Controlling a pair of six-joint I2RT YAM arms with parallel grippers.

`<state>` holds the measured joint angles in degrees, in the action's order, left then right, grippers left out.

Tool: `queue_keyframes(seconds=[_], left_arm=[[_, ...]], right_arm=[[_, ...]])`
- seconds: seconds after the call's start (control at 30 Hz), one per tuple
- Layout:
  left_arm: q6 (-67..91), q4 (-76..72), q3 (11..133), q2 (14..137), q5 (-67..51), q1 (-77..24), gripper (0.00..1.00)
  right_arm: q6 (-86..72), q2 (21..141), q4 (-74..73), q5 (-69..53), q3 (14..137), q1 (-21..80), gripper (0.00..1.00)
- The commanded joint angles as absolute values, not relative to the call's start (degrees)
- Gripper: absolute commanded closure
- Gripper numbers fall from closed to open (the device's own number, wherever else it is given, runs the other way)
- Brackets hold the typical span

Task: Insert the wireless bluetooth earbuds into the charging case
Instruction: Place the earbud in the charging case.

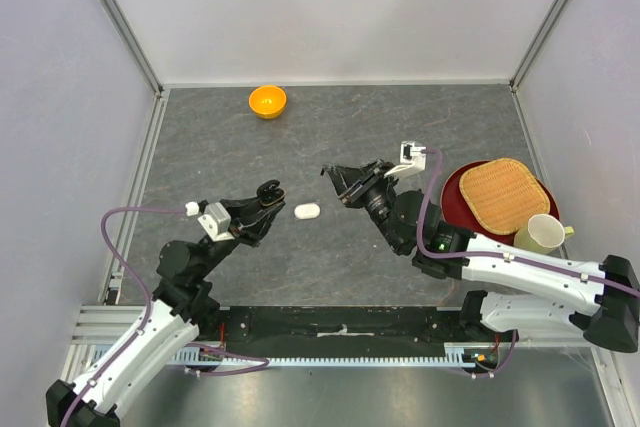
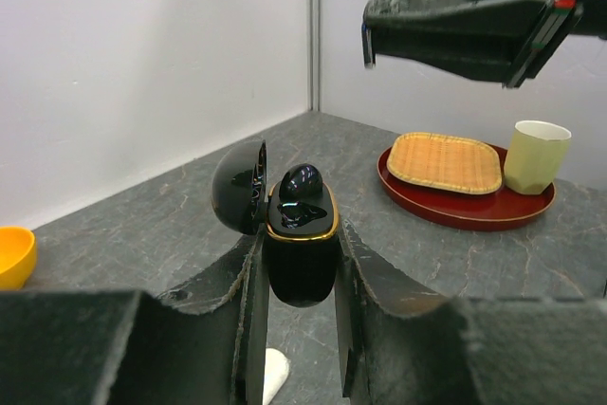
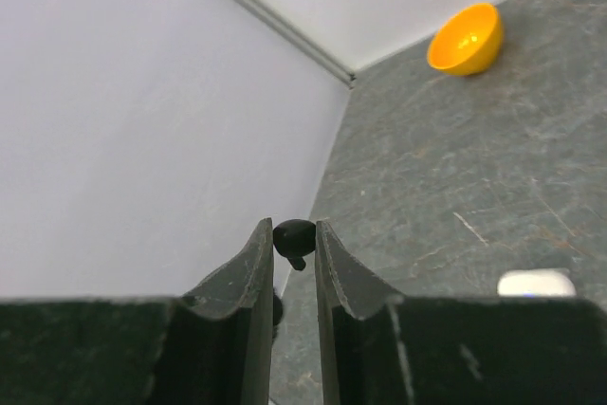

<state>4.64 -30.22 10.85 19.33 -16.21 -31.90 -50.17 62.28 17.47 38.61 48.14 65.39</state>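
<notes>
Bring the black earbud [image 3: 294, 232], pinched at the very tips of the right gripper [image 1: 328, 174], across to the charging case [image 2: 300, 267], clamped upright in the left gripper [image 1: 270, 193] and held off the table [image 1: 420, 127]. Aim for the vacant pocket beside the earbud already seated [image 2: 301, 183] (stem downward, probably, though hard to read from here). Turn the wrist first, descend straight, and release only once seated; with so little bud showing beyond the tips, avoid pushing hard. Expect slip: glossy black plastic all round, a pebble-smooth case with a thin gold rim, a domed lid [image 2: 237, 187] hinged open to one side. Comma-shaped bud, bulbous, short-stemmed. Mind the matte, rough-edged finger pads [image 2: 379, 301] and the white oval piece [image 1: 307, 211] lying on grey stone-patterned tabletop between the arms.
</notes>
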Motion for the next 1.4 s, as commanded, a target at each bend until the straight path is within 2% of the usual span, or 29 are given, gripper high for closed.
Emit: queue_keyframes(seconds=[0.0,0.3,0.73,1.03,1.37], left_arm=[[5.6,-35.7,11.7,21.8,-19.2,-31.9,0.98],[5.8,-35.6,12.7,23.3,-21.0,-31.9,0.98],[7.4,-36.2,13.1,24.0,-22.8,-31.9,0.98],[7.3,-36.7,13.9,25.0,-23.0,-31.9,0.98],[7.6,-38.2,13.8,25.7,-22.9,-31.9,0.98]], right_arm=[[-43.2,61.6,25.3,31.6,48.4,66.0,1.0],[-40.6,65.6,26.7,23.1,52.0,66.6,1.0],[-40.2,69.6,27.1,17.8,54.6,67.3,1.0],[-39.7,71.5,24.7,17.8,56.3,68.0,1.0],[-36.8,72.7,21.3,23.6,57.3,69.7,1.0]])
